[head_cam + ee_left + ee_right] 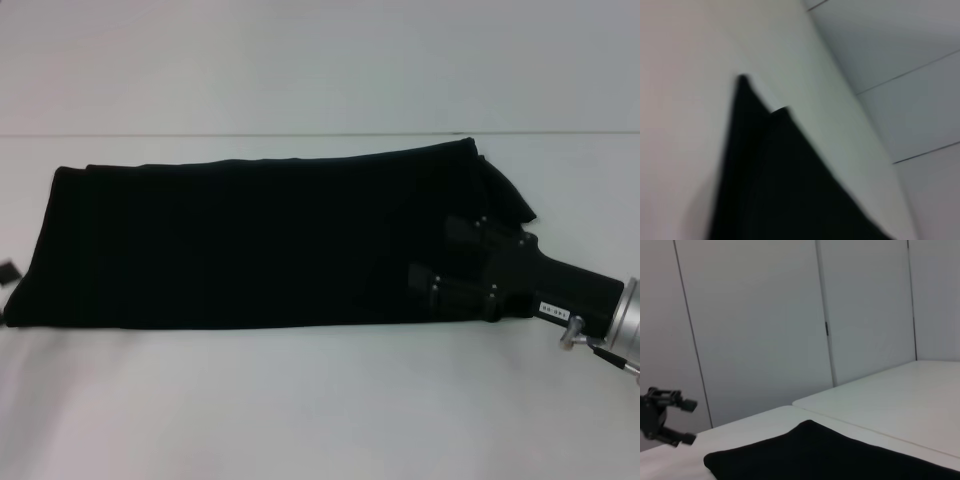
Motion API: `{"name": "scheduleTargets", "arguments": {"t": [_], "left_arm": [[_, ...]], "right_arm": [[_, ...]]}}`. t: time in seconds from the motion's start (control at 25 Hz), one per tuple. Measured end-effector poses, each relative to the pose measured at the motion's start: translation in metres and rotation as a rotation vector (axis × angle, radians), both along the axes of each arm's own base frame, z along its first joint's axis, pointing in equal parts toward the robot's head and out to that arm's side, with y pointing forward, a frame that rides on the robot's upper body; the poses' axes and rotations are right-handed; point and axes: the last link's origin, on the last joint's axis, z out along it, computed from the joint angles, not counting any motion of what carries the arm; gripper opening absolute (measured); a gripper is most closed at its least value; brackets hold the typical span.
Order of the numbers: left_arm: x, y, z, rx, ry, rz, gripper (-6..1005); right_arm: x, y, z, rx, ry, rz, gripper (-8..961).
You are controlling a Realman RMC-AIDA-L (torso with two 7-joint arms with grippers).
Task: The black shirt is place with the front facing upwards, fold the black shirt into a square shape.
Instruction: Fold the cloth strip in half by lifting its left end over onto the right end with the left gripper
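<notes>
The black shirt (250,240) lies flat on the white bench (320,410), folded into a long narrow band; its long axis runs left to right across the bench, the left end squared off, the right end rumpled and tapering. The right end effector (440,262) rests over the shirt's right end, fingers apart; whether they pinch cloth cannot be told; the left end effector (675,421), fingers apart and empty, hangs beyond the shirt's left end.

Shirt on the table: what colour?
Plain black shirt; no lettering visible. Head view shows it best.
</notes>
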Motion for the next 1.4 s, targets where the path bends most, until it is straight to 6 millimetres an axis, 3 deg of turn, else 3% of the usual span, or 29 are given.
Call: {"name": "scheduleTargets", "arguments": {"t": [0.16, 0.64, 1.4], "left_arm": [[-0.008, -0.005, -0.007, -0.061, 0.003, 0.082, 906], [-0.017, 0.013, -0.018, -0.071, -0.005, 0.223, 906], [-0.013, 0.036, -0.028, -0.056, 0.021, 0.253, 905]], "right_arm": [[0.004, -0.002, -0.001, 0.004, -0.005, -0.019, 947], [0.009, -0.003, -0.004, 0.001, -0.017, -0.045, 946], [0.008, -0.006, -0.009, -0.015, -0.007, -0.047, 946]]}}
